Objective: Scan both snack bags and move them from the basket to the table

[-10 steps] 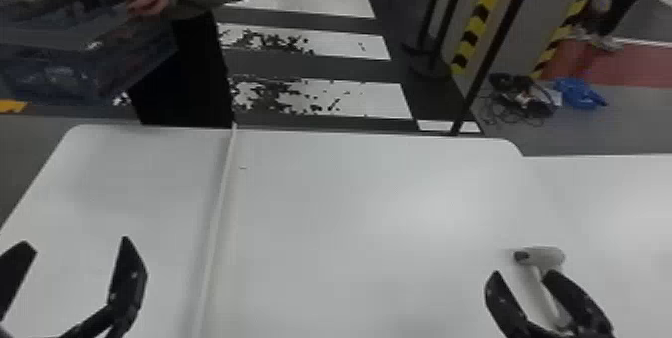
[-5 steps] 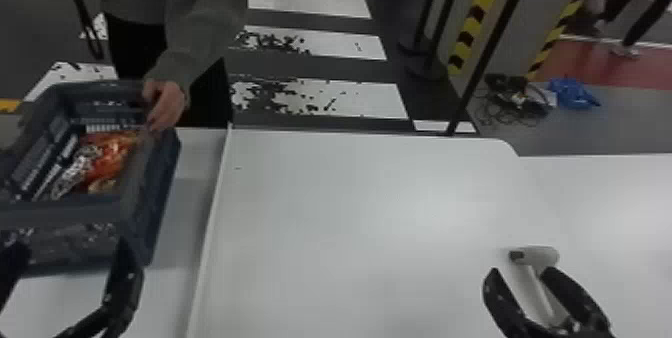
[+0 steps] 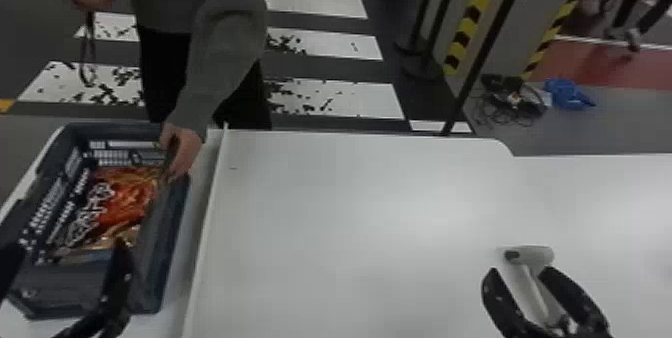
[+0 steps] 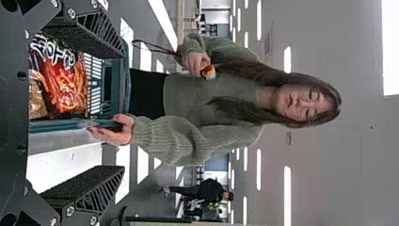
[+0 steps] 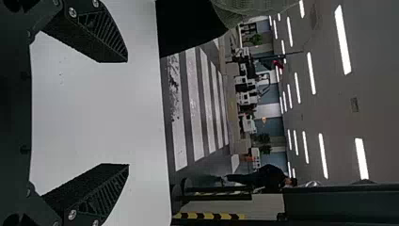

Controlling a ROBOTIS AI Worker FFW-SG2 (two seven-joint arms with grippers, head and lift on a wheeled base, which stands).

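Blue bundle beside what look like cables

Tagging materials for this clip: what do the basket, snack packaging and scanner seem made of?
The basket looks like rigid, matte plastic, given its moulded lattice walls. The snack packaging seems thin, glossy film, from its vivid print and shiny patches. The scanner is probably smooth hard plastic: pale, dark-tipped.
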